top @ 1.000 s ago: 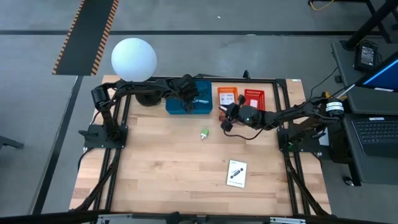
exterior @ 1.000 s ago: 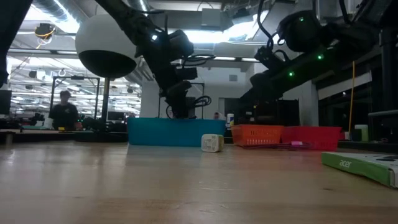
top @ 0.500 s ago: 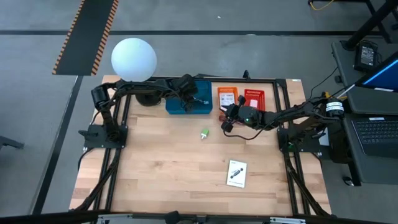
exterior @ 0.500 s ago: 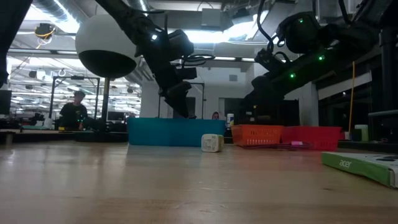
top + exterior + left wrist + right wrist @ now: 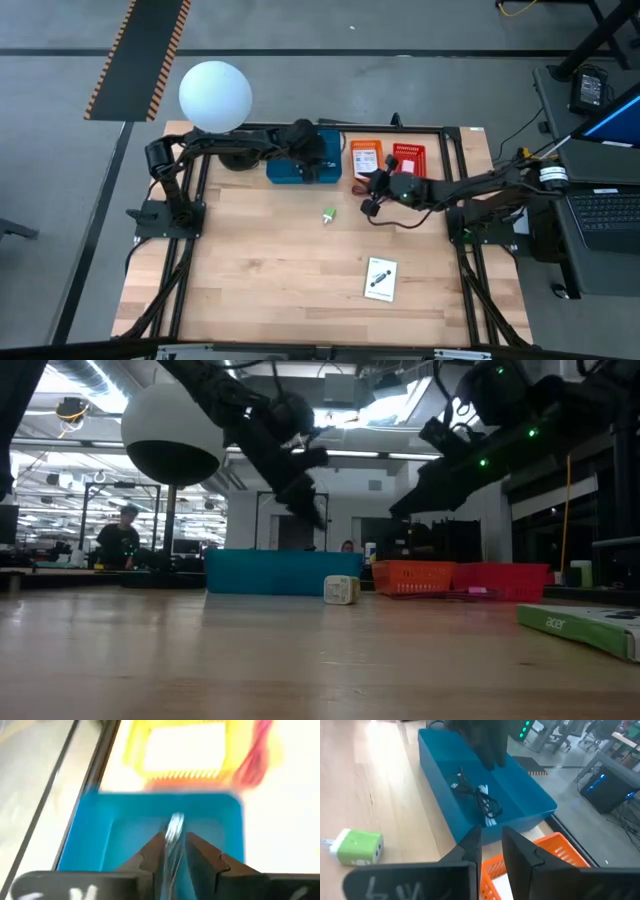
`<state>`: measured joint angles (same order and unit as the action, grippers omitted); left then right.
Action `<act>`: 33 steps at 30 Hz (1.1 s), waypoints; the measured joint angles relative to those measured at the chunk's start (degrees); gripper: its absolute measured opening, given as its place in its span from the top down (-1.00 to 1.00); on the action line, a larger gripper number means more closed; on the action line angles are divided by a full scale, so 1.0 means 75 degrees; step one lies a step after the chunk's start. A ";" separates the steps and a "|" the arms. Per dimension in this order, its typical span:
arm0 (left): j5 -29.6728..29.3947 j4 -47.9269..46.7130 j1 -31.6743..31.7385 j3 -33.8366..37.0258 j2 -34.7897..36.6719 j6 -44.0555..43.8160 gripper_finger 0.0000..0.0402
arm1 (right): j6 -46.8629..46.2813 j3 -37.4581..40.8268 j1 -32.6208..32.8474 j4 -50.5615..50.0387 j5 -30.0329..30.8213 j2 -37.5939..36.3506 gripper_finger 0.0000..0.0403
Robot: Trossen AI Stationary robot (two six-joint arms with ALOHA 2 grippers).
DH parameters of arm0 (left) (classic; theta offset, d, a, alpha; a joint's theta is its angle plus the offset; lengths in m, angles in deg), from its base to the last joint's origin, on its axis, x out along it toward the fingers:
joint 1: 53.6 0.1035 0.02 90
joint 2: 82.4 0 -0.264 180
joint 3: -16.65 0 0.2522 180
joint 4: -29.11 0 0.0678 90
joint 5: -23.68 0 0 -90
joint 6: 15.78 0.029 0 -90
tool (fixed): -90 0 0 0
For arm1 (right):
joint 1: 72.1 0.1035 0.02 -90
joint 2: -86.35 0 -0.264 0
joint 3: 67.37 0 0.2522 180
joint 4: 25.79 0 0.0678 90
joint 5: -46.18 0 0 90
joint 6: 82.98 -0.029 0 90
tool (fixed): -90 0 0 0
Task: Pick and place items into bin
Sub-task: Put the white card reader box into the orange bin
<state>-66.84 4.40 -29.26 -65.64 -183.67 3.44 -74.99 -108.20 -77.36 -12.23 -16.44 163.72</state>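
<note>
The white globe lamp [image 5: 215, 95] is standing at the table's far left corner, and the wooden table [image 5: 260, 270] is spreading out below it. The left arm is reaching from the left edge across to the blue bin [image 5: 285, 172], and the left gripper [image 5: 175, 851] is hanging above the bin's inside with its fingers a narrow gap apart; a blue-white stick [image 5: 173, 840] is showing blurred between them, and whether it is pinched I cannot tell. A black cable piece [image 5: 470, 792] and a white-blue item [image 5: 489, 809] are lying in the bin. Nearer the middle, the green lump [image 5: 328, 214] is sitting on bare wood just in front of the bin. An orange basket [image 5: 365, 157] with a white printed card in it is standing right of the bin, and a red basket [image 5: 410, 158] is standing a narrow gap from its right side. The right gripper [image 5: 491, 851] is hovering in front of the orange basket, fingers narrowly apart and holding nothing. A second white printed card [image 5: 380, 278] is lying well apart, towards the near edge.
</note>
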 joint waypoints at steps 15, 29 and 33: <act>0.3875 0.2075 -0.0094 0.0000 -0.0003 0.0727 0.99 | -0.1422 0.0000 0.0539 -0.2111 0.0004 -0.1307 0.72; 0.4810 0.3999 -0.0662 0.0644 -0.0121 0.1267 0.99 | -0.2570 -0.0395 0.1091 -0.4929 -0.0005 -0.2342 0.77; 0.4810 0.4674 -0.0814 0.0925 -0.0125 0.1155 0.99 | -0.3578 -0.1179 0.1387 -0.6552 -0.0145 -0.2320 0.95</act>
<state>-30.76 39.46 -35.37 -58.71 -184.61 12.10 -101.83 -117.04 -66.96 -61.37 -17.53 146.32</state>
